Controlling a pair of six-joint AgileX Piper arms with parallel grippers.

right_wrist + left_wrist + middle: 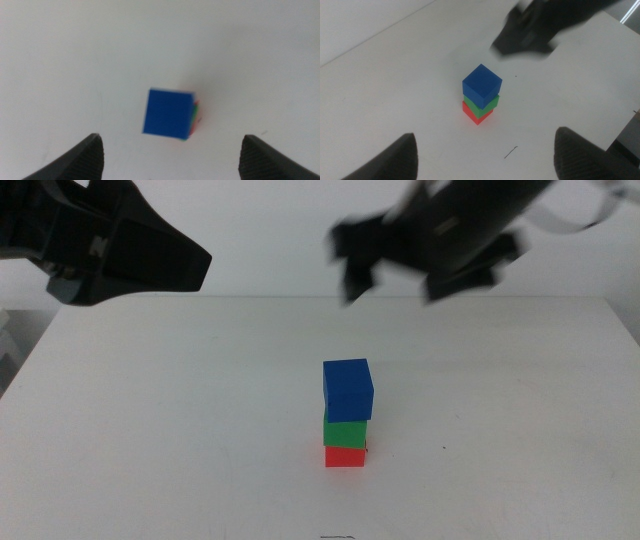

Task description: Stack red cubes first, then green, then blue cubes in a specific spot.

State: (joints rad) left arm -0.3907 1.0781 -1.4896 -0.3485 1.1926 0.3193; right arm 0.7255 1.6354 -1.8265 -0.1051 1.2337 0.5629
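Nearest the front edge of the white table (150, 430), a little right of centre, stands a three-cube tower. At the bottom sits the red cube (345, 456), flat on the tabletop; the green cube (345, 432) rests on it, and the blue cube (348, 390) tops the pile, turned slightly askew and overhanging the green one a touch. From the left wrist view a thin dark scratch (510, 152) marks the surface near the stack, and a tiny speck (515, 76) lies beyond it.

Both arms are up and well apart from the cubes. Over the far left of the table hangs the left gripper (175, 260), its jaws spread wide with nothing between them. Above the far right, blurred, is the right gripper (400, 275), also wide open and holding nothing; its wrist camera looks straight down on the blue cube's top face.

Behind the table runs a plain pale wall (270, 210). Along the left side, the tabletop ends at a darker floor strip (8, 350).
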